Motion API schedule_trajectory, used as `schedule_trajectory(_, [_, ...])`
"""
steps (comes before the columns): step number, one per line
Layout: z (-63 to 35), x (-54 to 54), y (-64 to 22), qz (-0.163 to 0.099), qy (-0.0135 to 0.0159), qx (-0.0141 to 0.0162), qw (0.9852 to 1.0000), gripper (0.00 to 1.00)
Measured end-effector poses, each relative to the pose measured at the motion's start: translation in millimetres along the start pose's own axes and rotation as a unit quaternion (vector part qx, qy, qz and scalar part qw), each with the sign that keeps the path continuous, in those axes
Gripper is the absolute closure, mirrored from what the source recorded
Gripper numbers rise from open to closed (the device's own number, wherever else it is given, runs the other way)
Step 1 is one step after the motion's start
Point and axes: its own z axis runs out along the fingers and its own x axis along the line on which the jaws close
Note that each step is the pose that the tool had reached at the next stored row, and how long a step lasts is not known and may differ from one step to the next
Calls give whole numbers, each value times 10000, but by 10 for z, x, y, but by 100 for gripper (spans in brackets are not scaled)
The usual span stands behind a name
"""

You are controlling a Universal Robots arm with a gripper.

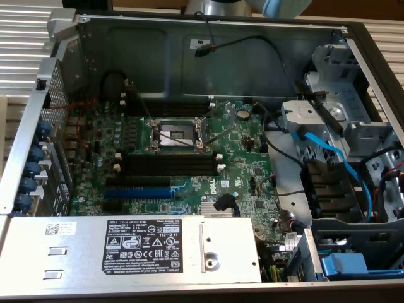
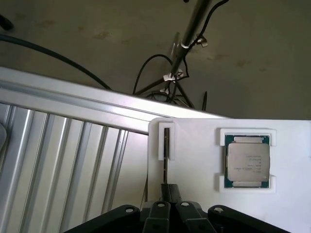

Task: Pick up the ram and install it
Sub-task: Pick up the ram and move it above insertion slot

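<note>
The ram (image 2: 166, 145) stands on edge in a narrow slot of a white holder block (image 2: 194, 170), showing as a thin dark line. My gripper (image 2: 169, 194) is right over the near end of that slot, in line with the stick, its dark fingers shut together. Whether they pinch the stick's edge I cannot tell. In the exterior view the black memory slots (image 1: 167, 161) on the green motherboard (image 1: 240, 183) lie bare, below the processor socket (image 1: 173, 134). A part of the arm (image 1: 278, 6) shows above the case's back wall.
A processor chip (image 2: 248, 160) sits in a second pocket of the white holder. Ribbed metal table (image 2: 58, 160) lies beside it. In the case are a blue expansion slot (image 1: 136, 191), the power supply (image 1: 126, 249), blue cables (image 1: 328, 151) and drive bays (image 1: 341, 113).
</note>
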Motion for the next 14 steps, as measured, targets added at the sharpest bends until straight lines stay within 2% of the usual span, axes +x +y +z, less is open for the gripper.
schedule_trajectory(4, [6,7,-26,-1,-1,-1,10000,90])
schedule_trajectory(14, [5,7,-26,-1,-1,-2,10000,90])
